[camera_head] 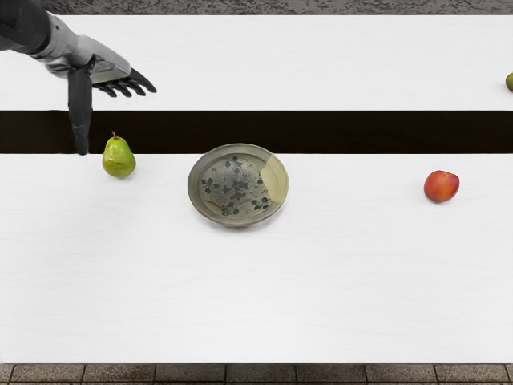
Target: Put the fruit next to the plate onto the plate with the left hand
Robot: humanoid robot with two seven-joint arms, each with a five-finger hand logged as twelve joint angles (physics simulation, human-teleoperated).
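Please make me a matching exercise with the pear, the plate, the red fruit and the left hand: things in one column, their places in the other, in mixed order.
Things
1. pear
2. plate
3. red fruit
4. left hand

Places
A. towards the right end of the near table
B. top left, over the far table, fingers spread
C. middle of the near table
D. left of the plate, upright

Pairs: 1-D, 2-C, 3-A, 4-B.

The left arm [32, 32] runs off the top left corner. A small green thing [510, 81] at the right edge is mostly cut off.
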